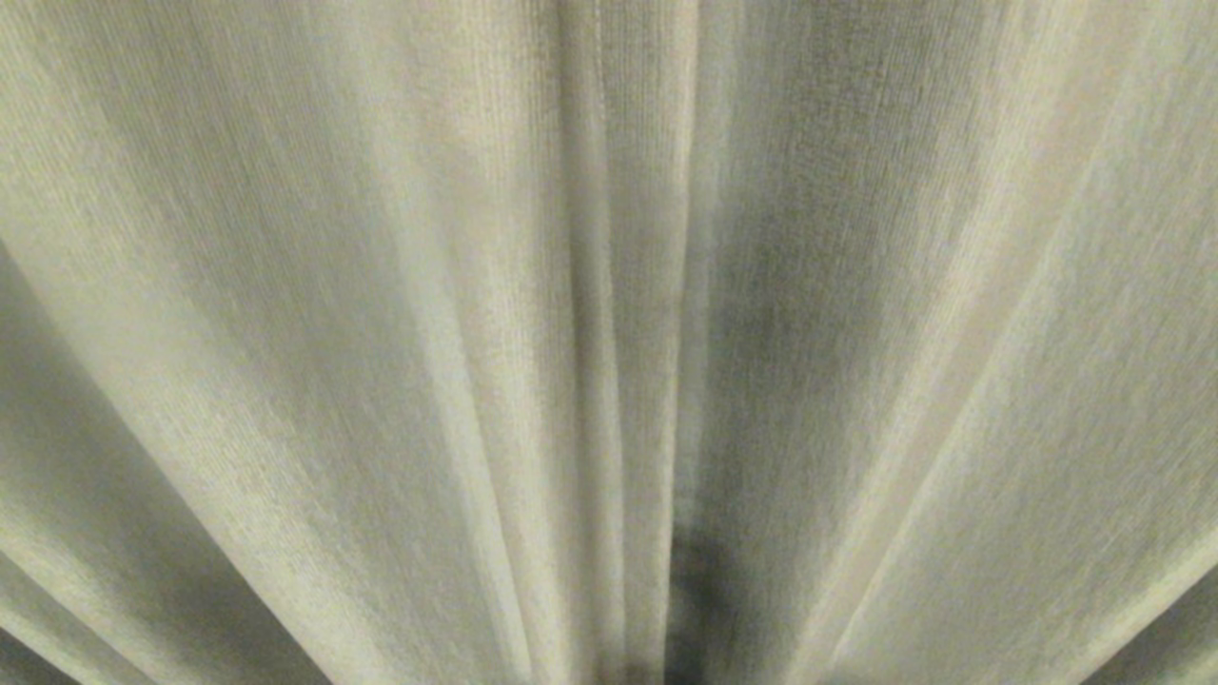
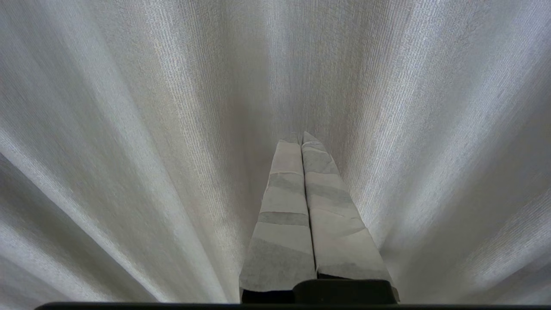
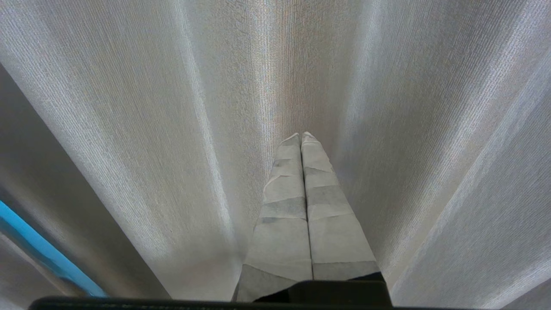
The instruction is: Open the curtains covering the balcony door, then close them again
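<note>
Pleated beige-grey woven curtains [image 1: 400, 314] fill the whole head view, drawn shut, with a darker seam between two panels near the middle. Neither arm shows in that view. In the left wrist view my left gripper [image 2: 300, 137] is shut, its tape-wrapped fingers pressed together and empty, pointing at the curtains [image 2: 142, 129] close ahead. In the right wrist view my right gripper [image 3: 301, 136] is likewise shut and empty, facing the curtains [image 3: 396, 112]. The balcony door is hidden behind the cloth.
A bright blue strip [image 3: 38, 247] shows past the curtain's edge in the right wrist view. Deep folds of cloth take up everything else.
</note>
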Controlling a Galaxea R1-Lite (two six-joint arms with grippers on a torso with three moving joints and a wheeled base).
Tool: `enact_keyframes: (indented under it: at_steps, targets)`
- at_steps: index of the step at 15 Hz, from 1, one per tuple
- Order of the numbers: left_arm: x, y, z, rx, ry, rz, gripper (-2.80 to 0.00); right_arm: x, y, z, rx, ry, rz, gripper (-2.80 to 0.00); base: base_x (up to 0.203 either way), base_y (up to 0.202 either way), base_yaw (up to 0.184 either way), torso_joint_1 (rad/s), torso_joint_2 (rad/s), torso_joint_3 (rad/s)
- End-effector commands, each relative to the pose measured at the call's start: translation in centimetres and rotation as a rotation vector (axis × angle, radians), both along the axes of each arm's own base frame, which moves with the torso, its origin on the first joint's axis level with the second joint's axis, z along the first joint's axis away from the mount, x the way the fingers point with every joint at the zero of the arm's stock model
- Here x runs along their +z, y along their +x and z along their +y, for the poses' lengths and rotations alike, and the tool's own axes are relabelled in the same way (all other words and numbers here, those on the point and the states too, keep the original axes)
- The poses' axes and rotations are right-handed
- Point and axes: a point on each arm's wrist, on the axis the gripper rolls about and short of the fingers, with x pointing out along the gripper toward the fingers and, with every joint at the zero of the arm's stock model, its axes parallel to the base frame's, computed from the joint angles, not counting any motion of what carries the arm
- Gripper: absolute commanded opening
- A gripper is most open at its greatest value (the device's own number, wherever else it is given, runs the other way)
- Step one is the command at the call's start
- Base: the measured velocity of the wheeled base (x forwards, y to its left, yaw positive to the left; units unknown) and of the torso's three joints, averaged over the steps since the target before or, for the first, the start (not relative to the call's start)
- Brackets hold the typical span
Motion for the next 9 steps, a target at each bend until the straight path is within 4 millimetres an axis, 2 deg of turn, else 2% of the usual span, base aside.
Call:
enact_keyframes:
  at_steps: [1,9]
  targets:
    - [-0.01,0.00,0.00,0.002,0.000,0.000,-2.80,0.03,-0.01,0.00,0.001,0.000,-0.002,-2.80,0.000,0.000,0.000,0.000,0.00,0.000]
    - [0.01,0.00,0.00,0.000,0.000,-0.001,-2.80,0.05,-0.01,-0.03,-0.011,0.023,-0.003,-2.80,0.000,0.000,0.000,0.000,0.00,0.000]
